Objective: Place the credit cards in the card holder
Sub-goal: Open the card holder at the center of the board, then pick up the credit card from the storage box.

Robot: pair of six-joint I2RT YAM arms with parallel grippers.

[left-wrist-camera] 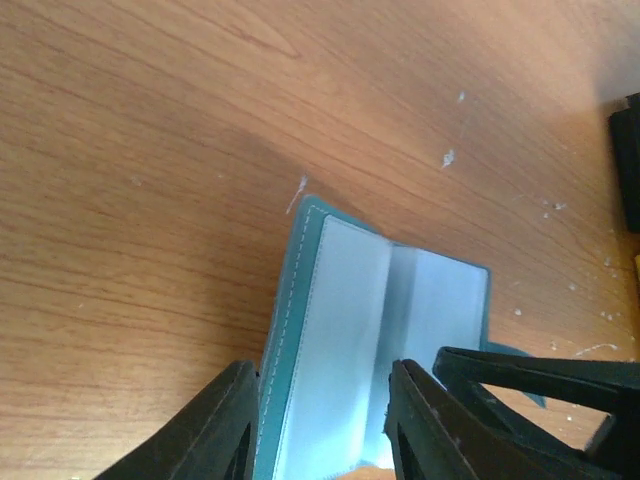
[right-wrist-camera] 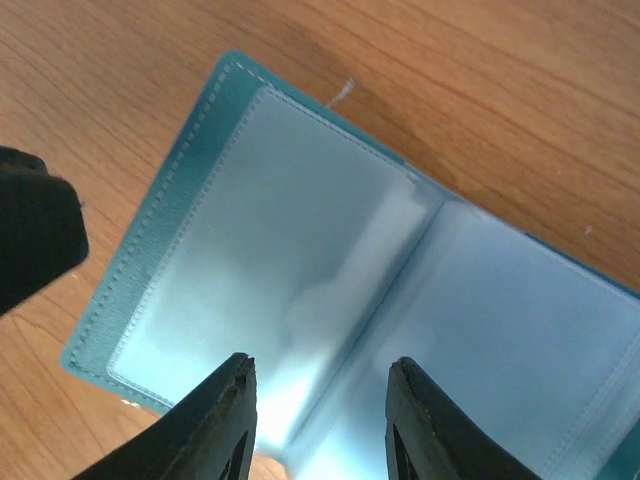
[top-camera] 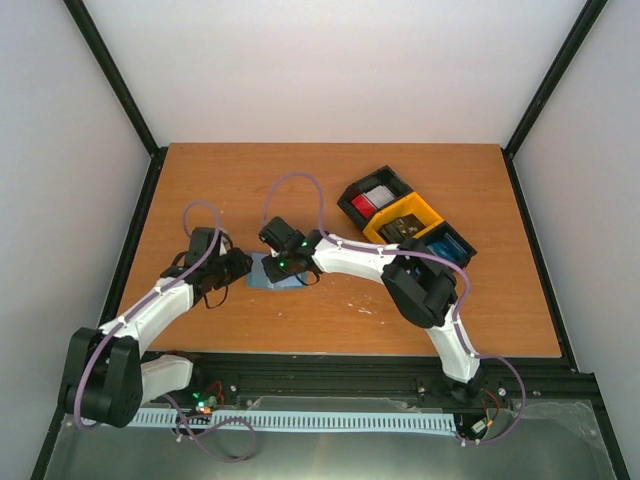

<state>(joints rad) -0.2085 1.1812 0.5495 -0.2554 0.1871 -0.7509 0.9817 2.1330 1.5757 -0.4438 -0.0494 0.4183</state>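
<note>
Card holder (right-wrist-camera: 330, 270) is seen lying opened flat on the counter (right-wrist-camera: 480, 90), clear pockets up, with the right fingers (right-wrist-camera: 222, 420) parted and empty just above it, while the left fingers (left-wrist-camera: 220, 430) are spread and empty above the counter by the holder's left edge.

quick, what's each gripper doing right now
left gripper: fingers apart, empty, by the card holder's left edge
right gripper: open, empty, over the open card holder
</note>
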